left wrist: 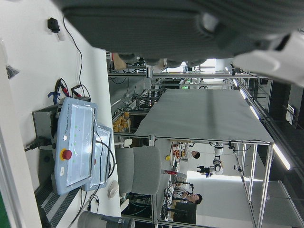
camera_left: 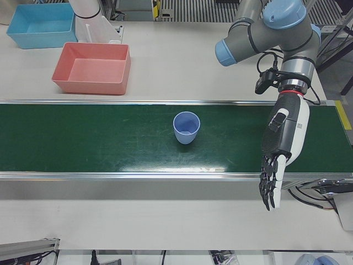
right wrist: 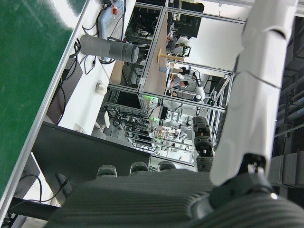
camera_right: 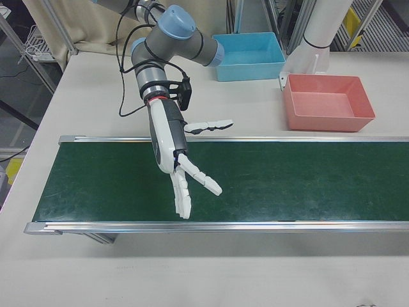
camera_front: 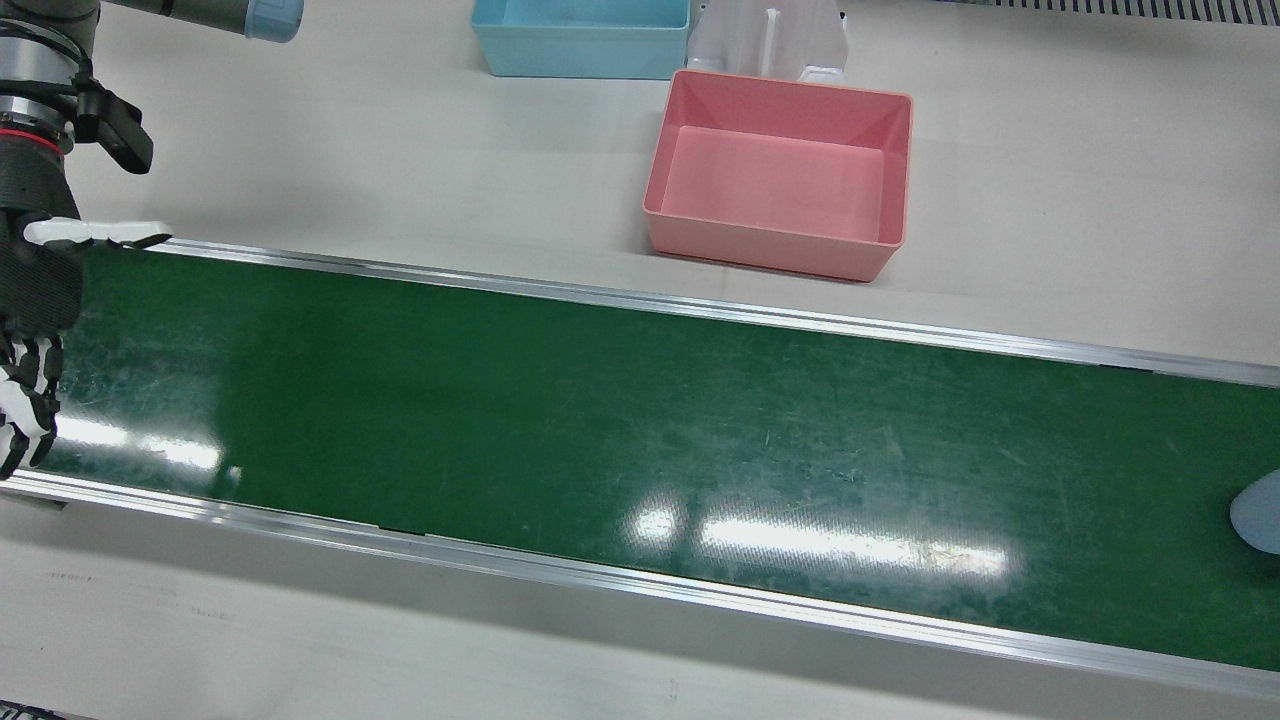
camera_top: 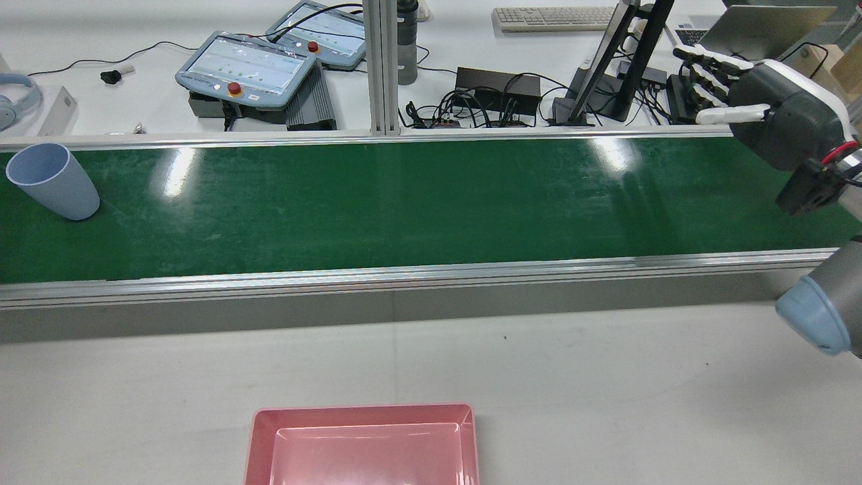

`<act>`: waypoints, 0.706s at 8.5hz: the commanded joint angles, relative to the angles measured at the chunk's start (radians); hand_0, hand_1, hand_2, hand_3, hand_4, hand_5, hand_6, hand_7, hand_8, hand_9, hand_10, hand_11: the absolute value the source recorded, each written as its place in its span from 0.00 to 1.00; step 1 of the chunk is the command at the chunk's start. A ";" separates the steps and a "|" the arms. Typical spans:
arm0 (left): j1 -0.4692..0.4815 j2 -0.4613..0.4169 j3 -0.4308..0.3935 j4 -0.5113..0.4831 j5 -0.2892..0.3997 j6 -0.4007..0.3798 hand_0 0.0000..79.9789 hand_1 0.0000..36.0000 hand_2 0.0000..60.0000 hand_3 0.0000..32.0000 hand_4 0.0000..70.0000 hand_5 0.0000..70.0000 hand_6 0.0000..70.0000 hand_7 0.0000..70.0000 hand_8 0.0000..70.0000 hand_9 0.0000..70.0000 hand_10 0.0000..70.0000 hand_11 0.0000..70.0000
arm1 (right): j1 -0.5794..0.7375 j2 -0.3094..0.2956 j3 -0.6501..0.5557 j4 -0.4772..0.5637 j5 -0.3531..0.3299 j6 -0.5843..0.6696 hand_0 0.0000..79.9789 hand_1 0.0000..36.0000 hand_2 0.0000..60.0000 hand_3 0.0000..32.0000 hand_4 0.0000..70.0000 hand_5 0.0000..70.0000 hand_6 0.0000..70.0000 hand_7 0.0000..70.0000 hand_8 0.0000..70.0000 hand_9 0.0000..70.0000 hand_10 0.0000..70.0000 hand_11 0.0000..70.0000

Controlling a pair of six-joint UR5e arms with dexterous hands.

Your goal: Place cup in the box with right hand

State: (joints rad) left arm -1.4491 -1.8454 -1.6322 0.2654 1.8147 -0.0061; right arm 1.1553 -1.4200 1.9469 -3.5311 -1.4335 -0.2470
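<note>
In the front view, a green belt [camera_front: 640,440] is seen running across the table between two metal rails. The pink box [camera_front: 780,175] is set on the table just behind the far rail, empty, with a blue box [camera_front: 580,40] behind it, also empty as far as its cut-off part shows. The right hand [camera_front: 35,290] is held over the belt's end at the view's left edge, fingers spread, nothing held. A sliver of the cup [camera_front: 1258,512] is visible at the right edge.

In the rear view, the cup [camera_top: 52,180] is shown standing upright on the belt at its far left end, empty. The right hand [camera_top: 761,108] is held above the opposite end, well apart from it. Nothing lies on the belt between them. Two control pendants [camera_top: 246,67], cables and a keyboard [camera_top: 552,18] are seen on the desk beyond the belt. Only the far part of the pink box [camera_top: 363,444] is shown.

In the left-front view, the left hand [camera_left: 281,149] is pointed nearly level over the belt's near rail, fingers straight and slightly apart, empty. The cup [camera_left: 186,127] stands well apart from it on the belt.

In the right-front view, the right hand [camera_right: 176,153] is stretched over the belt with fingers splayed and the thumb out sideways.

In the hand views, each hand's underside, part of the belt and the background room are shown.
</note>
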 commanded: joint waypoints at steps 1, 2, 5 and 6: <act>0.001 0.000 0.000 0.000 0.000 0.000 0.00 0.00 0.00 0.00 0.00 0.00 0.00 0.00 0.00 0.00 0.00 0.00 | 0.009 -0.005 0.004 0.000 -0.018 0.002 0.72 0.52 0.02 0.00 0.03 0.09 0.01 0.00 0.00 0.00 0.00 0.00; 0.001 0.000 0.000 0.000 0.000 0.000 0.00 0.00 0.00 0.00 0.00 0.00 0.00 0.00 0.00 0.00 0.00 0.00 | 0.012 -0.008 0.006 0.000 -0.018 0.003 0.70 0.57 0.03 0.00 0.02 0.09 0.01 0.00 0.00 0.00 0.00 0.00; 0.001 0.000 0.003 -0.002 0.000 -0.002 0.00 0.00 0.00 0.00 0.00 0.00 0.00 0.00 0.00 0.00 0.00 0.00 | 0.011 -0.036 0.006 0.000 -0.018 0.005 0.69 0.63 0.04 0.00 0.00 0.09 0.00 0.00 0.00 0.00 0.00 0.00; 0.000 0.000 0.003 -0.002 0.000 0.000 0.00 0.00 0.00 0.00 0.00 0.00 0.00 0.00 0.00 0.00 0.00 0.00 | 0.011 -0.039 0.006 0.000 -0.018 0.005 0.71 0.56 0.04 0.00 0.01 0.09 0.00 0.00 0.00 0.00 0.00 0.00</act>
State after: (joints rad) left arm -1.4481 -1.8454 -1.6305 0.2649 1.8147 -0.0069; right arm 1.1661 -1.4436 1.9526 -3.5312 -1.4510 -0.2427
